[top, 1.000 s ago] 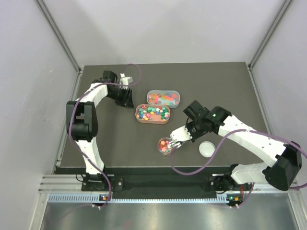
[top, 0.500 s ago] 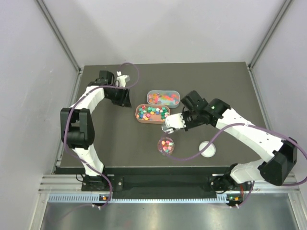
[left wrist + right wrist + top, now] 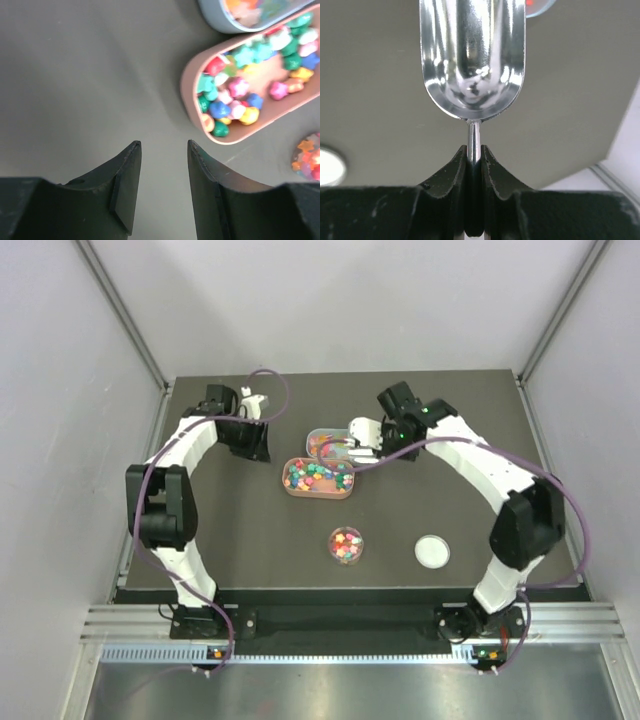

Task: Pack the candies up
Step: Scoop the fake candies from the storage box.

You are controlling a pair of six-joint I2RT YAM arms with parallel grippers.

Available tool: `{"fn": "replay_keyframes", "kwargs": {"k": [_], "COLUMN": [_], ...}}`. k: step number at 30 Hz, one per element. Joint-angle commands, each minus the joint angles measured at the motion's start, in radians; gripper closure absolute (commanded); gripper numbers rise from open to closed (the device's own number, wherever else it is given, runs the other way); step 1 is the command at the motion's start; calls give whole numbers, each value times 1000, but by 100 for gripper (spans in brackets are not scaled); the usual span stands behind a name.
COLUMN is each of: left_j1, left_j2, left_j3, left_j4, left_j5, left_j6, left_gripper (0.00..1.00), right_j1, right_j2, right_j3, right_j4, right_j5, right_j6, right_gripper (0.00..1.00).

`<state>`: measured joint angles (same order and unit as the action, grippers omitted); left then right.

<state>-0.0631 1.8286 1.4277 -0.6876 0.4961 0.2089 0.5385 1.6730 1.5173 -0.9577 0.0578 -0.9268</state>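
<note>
R tool (image 3: 474, 156): pinched narrow on thin stem of metal scoop (image 3: 472, 55). Scoop bowl pointing away from wrist, shiny, empty. In top view, up at far part of counter (image 3: 230, 530), raised, close by grey tray (image 3: 220, 25); whether scoop is over tray or just beside it: cannot tell.

L tool (image 3: 163, 145): jaws partly apart, gap clear, nothing gripped. Hanging over bare counter, just left of pink tray (image 3: 190, 85).

Candies (image 3: 235, 95): mixed colours, mostly star-ish shapes. Bulk in the two oval trays mid-counter, pink tray nearer the arm bases, grey tray touching or nearly touching its far side. Smaller lot in round clear jar (image 3: 346, 544), standing alone toward near edge, apart from both trays.

Jar uncapped; round white lid (image 3: 432, 551) flat on counter to its right, not touching. Neither tool near jar or lid.
</note>
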Motion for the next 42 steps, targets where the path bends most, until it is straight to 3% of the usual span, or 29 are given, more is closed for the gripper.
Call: {"fn": "replay_keyframes", "kwargs": {"k": [1, 7, 11, 18, 23, 32, 42], "left_j1": [2, 0, -7, -47, -89, -173, -184], "left_j2": [58, 152, 211, 222, 241, 228, 192], "left_j3": [109, 152, 146, 106, 88, 25, -6], "left_j4": [-79, -106, -73, -17, 39, 80, 106], "left_j5": [-69, -96, -76, -56, 2, 42, 65], "left_j6": [23, 56, 37, -19, -72, -108, -135], "left_gripper": [53, 54, 55, 55, 56, 56, 56], "right_j1": [-38, -12, 44, 129, 144, 170, 195], "right_j2": [77, 221, 277, 263, 342, 415, 398], "right_j3": [211, 486, 549, 472, 543, 538, 449], "right_j4": [-56, -191, -327, -441, -510, -512, -513], "right_j5": [85, 158, 201, 221, 247, 341, 418], "right_j6": [-124, -265, -296, -296, -268, -228, -202], "right_gripper": [100, 100, 100, 100, 100, 100, 100]}}
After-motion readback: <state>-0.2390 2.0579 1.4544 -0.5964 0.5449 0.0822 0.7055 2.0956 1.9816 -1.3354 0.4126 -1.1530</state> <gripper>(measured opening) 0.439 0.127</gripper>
